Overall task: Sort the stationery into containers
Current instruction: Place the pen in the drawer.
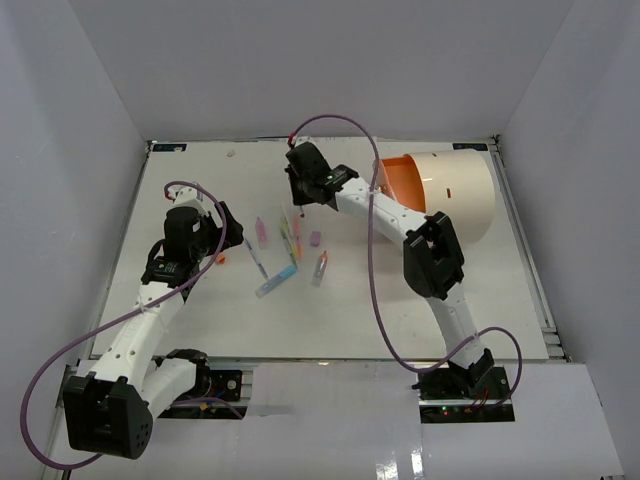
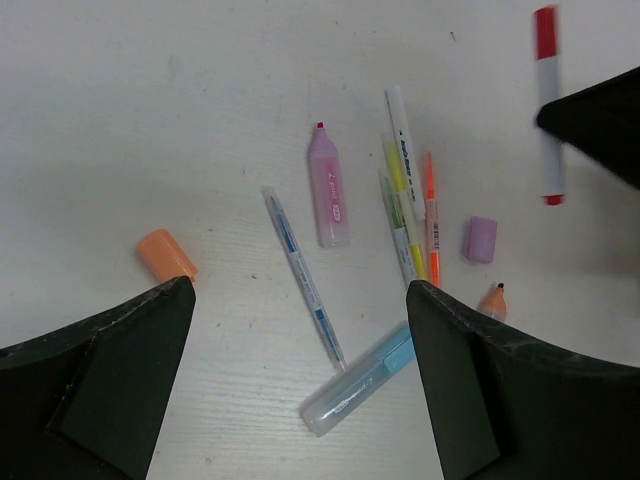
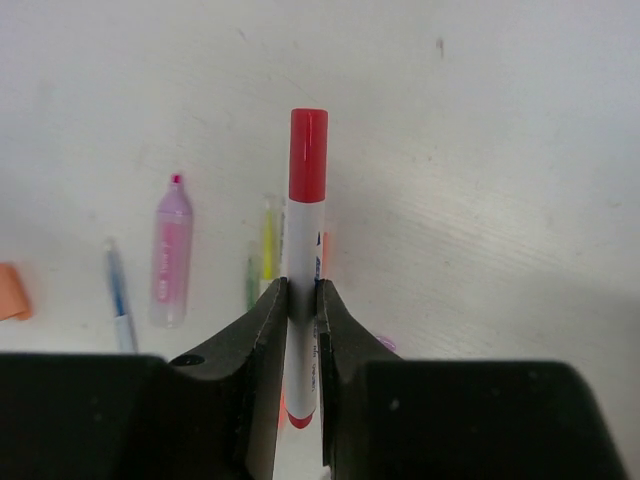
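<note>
My right gripper (image 3: 302, 300) is shut on a white marker with a red cap (image 3: 306, 200) and holds it above the table; it also shows in the left wrist view (image 2: 547, 100) and the top view (image 1: 300, 212). My left gripper (image 2: 300, 340) is open and empty above the pile. Below it lie a clear-blue highlighter (image 2: 360, 378), a thin blue pen (image 2: 303, 275), a pink highlighter (image 2: 328, 190), green, yellow and orange pens (image 2: 412, 220), a purple cap (image 2: 481, 240) and an orange cap (image 2: 165, 255). The cream drum (image 1: 460, 195) with the orange face lies at the back right.
The stationery pile (image 1: 285, 250) sits mid-table between the arms. White walls enclose the table on three sides. The right arm's purple cable (image 1: 372, 250) loops over the table by the drum.
</note>
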You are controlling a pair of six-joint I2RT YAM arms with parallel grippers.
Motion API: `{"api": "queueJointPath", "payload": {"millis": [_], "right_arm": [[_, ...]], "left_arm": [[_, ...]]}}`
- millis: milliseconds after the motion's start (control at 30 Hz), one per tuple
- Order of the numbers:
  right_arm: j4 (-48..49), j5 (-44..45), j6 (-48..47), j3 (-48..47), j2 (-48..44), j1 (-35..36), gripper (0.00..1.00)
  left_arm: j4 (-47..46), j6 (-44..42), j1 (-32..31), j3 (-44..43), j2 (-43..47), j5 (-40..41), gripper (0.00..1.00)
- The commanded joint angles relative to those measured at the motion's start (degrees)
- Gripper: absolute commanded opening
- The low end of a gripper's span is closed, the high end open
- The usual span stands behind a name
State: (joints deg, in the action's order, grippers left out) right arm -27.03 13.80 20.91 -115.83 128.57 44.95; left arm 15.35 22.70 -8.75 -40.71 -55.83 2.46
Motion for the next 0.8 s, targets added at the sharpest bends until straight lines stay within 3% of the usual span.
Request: {"api": "queueJointPath", "payload": {"millis": [0, 167, 367, 533, 767], "right_arm": [[-0.2, 0.5, -5.3, -4.1, -13.0, -0.3, 0.15], [-5.4, 7.3, -10.8, -0.2, -25.7, -0.4, 0.16], [-7.8, 15.2, -13.6, 13.1, -40.1, -1.5, 0.17], [-8.8, 13.9, -14.0, 22.1, -48.1, -7.1, 0.18], [-8.7, 8.9, -16.4, 28.4, -49.0, -12.3, 0.2]], "left_arm": [[-1.0, -0.6, 0.1, 0.3, 0.3, -0.2, 0.98], [-1.0, -0.8, 0.1, 0.4, 0.2, 0.2, 0.98], [-1.0, -0.9, 0.1, 0.5, 0.2, 0.3, 0.98], [-1.0, -0.9, 0.1, 0.5, -0.2, 0.3, 0.98], [-1.0, -1.0, 0.1, 0.5, -0.3, 0.4, 0.98]]}}
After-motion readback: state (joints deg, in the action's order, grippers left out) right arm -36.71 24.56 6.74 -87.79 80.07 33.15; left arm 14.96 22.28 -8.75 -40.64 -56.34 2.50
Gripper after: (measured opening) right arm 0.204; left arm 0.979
